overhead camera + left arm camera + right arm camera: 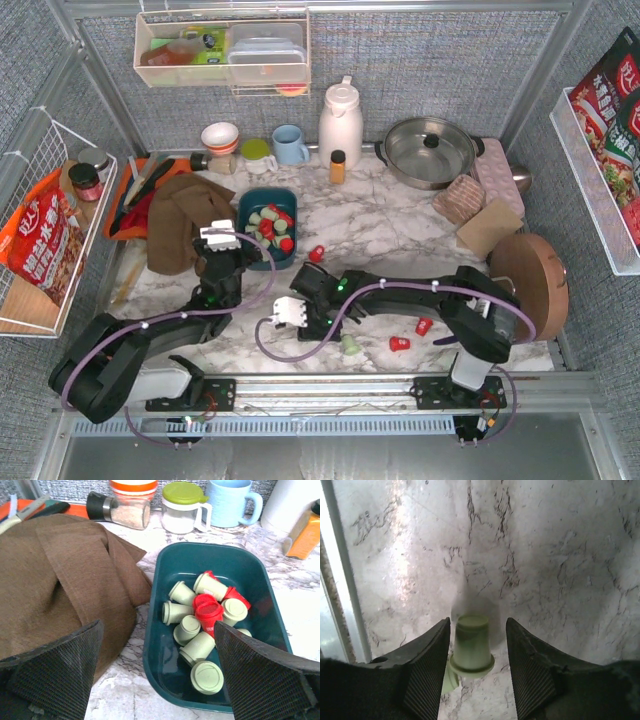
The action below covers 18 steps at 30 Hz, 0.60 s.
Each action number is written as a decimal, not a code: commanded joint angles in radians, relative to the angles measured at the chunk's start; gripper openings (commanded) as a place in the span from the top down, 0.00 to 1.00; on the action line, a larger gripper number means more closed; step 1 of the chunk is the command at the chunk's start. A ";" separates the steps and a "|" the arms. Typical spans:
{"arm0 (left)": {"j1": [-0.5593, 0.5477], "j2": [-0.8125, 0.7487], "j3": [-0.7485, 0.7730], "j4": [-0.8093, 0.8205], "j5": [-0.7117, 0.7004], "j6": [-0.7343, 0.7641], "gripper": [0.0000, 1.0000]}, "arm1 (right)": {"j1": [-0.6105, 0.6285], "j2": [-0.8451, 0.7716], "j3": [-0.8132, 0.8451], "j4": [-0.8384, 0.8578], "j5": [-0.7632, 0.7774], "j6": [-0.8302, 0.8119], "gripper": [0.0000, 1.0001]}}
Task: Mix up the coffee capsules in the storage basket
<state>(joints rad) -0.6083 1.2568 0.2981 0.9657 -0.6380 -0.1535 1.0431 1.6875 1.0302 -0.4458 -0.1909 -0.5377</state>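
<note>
The teal storage basket (243, 215) (150, 630) sits left of centre and holds a pile of mint green and red coffee capsules (270, 225) (200, 625). My left gripper (225, 232) (157, 680) hangs open just before the basket's near left corner, with nothing between its fingers. My right gripper (285, 312) (477, 645) is open low over the marble near the front rail. A blurred green capsule (471, 645) stands between its fingers, against the left one, and a second green piece (446, 680) peeks out beneath. Loose on the table are red capsules (316, 253) (424, 325) (399, 344) and a green one (350, 344).
A brown cloth (185, 215) (60, 570) lies against the basket's left side. Behind stand a shaker (120, 510), a lidded cup (182, 505), a blue mug (290, 145), a white jug (340, 120), an amber bottle (338, 166) and a pot (430, 150). A round wooden board (530, 270) is at right.
</note>
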 commanded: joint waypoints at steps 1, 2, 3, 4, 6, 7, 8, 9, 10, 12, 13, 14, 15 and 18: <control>0.001 -0.010 -0.010 0.064 -0.035 0.040 0.01 | 0.013 0.055 0.052 -0.056 0.037 -0.036 0.48; 0.001 -0.012 -0.012 0.066 -0.035 0.043 0.01 | 0.016 0.064 0.058 -0.063 0.043 -0.038 0.49; 0.001 -0.014 -0.014 0.070 -0.038 0.046 0.01 | 0.018 0.070 0.063 -0.069 0.048 -0.039 0.51; 0.001 -0.013 -0.016 0.075 -0.038 0.048 0.01 | 0.018 0.072 0.067 -0.074 0.051 -0.040 0.53; 0.001 -0.013 -0.021 0.082 -0.037 0.053 0.01 | 0.020 0.071 0.069 -0.084 0.054 -0.042 0.54; 0.001 -0.014 -0.023 0.085 -0.037 0.055 0.01 | 0.020 0.069 0.069 -0.091 0.057 -0.043 0.54; 0.001 -0.013 -0.024 0.087 -0.037 0.055 0.01 | 0.020 0.064 0.068 -0.093 0.064 -0.044 0.54; 0.001 -0.012 -0.025 0.090 -0.037 0.055 0.01 | 0.020 0.062 0.066 -0.097 0.071 -0.045 0.54; 0.001 -0.011 -0.025 0.092 -0.039 0.055 0.01 | 0.020 0.060 0.065 -0.103 0.076 -0.047 0.54; 0.001 -0.012 -0.026 0.096 -0.038 0.055 0.01 | 0.020 0.055 0.063 -0.104 0.091 -0.044 0.56; 0.001 -0.013 -0.026 0.097 -0.036 0.055 0.01 | 0.020 0.048 0.061 -0.103 0.092 -0.042 0.60; 0.001 -0.014 -0.028 0.098 -0.034 0.055 0.01 | 0.020 0.036 0.057 -0.097 0.089 -0.036 0.65; 0.001 -0.017 -0.028 0.099 -0.032 0.055 0.01 | 0.020 0.019 0.051 -0.083 0.087 -0.028 0.70; 0.000 -0.020 -0.031 0.110 -0.015 0.064 0.01 | 0.010 -0.054 0.019 -0.017 0.073 0.010 0.83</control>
<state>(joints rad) -0.6083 1.2449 0.2703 1.0199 -0.6724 -0.1043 1.0603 1.6997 1.0733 -0.5209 -0.1093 -0.5674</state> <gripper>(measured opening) 0.992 0.292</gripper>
